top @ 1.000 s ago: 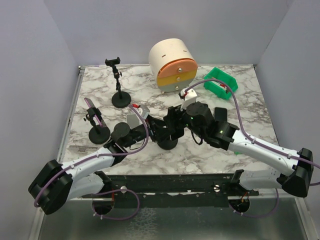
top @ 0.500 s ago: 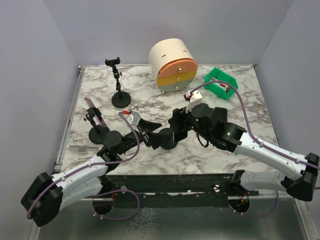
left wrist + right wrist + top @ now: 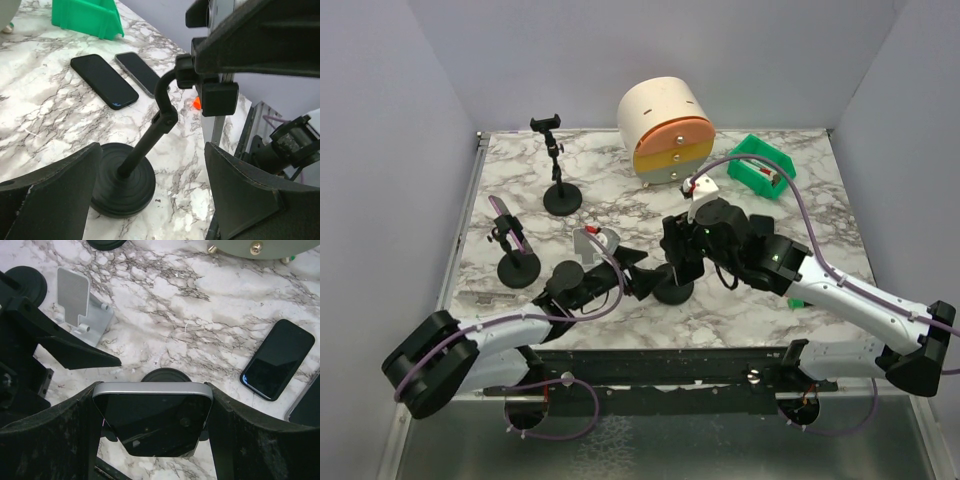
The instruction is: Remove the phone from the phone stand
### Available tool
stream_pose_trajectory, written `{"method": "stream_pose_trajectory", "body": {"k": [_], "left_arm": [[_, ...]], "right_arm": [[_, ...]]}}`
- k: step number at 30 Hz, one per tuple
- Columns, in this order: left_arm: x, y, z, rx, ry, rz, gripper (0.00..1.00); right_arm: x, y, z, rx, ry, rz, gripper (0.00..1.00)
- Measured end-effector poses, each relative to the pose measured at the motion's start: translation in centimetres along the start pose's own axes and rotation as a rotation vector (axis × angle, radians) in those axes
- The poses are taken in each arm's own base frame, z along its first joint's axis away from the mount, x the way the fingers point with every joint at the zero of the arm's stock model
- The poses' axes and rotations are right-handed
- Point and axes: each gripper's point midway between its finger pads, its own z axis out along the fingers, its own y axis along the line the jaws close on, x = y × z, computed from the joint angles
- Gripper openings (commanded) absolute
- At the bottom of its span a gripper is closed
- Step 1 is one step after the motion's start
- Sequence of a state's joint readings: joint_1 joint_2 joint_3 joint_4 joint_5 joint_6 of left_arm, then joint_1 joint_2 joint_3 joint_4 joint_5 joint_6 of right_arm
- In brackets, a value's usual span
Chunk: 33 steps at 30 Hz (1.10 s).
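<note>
A silver-edged phone (image 3: pixel 155 420) with a dark screen sits between the fingers of my right gripper (image 3: pixel 152 410), which is shut on its two long sides. Directly under it lies the round black base (image 3: pixel 165 375) of the phone stand (image 3: pixel 122 180). Small black clamp ends show at the phone's lower sides. In the left wrist view the stand's stem rises and bends to a clamp (image 3: pixel 212 97) at the right gripper. My left gripper (image 3: pixel 152 165) is open, its fingers above the table beside the base without touching it. From above, the left gripper (image 3: pixel 638 272) sits just left of the base (image 3: pixel 672 291), below the right gripper (image 3: pixel 682 250).
Two dark phones (image 3: pixel 104 80) (image 3: pixel 141 73) lie flat beyond the stand, near a green bin (image 3: pixel 760 165). A round drawer unit (image 3: pixel 667 130) stands at the back. A silver stand (image 3: pixel 80 305) and two black stands (image 3: pixel 560 198) (image 3: pixel 517 268) are to the left.
My left jaws have opened wider and moved down beside the stand's base. The right gripper has kept hold of the phone and shifted slightly, the base with it.
</note>
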<state>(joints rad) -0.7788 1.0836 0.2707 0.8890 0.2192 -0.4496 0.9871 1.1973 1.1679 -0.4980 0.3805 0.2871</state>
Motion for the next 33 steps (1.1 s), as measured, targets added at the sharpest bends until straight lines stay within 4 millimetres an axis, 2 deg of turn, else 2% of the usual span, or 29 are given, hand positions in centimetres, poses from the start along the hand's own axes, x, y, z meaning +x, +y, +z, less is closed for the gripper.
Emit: {"method": "stream_pose_trajectory", "body": {"k": [6,10,22,33], "left_arm": [[3.5,-0.6,1.3,0.052,0.063,0.080,0.83],[4.5,-0.7,1.8,0.081,0.044,0.132,0.80],[5.1,-0.3,3.6,0.115,-0.023,0.219,0.76],[4.1,-0.8,4.9,0.141,-0.070,0.308,0.74]], "right_arm": [[0.2,0.0,0.0,0.000,0.002,0.001,0.00],[0.5,-0.1,0.0,-0.001,0.001,0.006,0.00],[0.6,-0.5,-0.9,-0.017,-0.001,0.018,0.00],[-0.2,0.1,-3.8,-0.106,-0.043,0.036,0.00]]}}
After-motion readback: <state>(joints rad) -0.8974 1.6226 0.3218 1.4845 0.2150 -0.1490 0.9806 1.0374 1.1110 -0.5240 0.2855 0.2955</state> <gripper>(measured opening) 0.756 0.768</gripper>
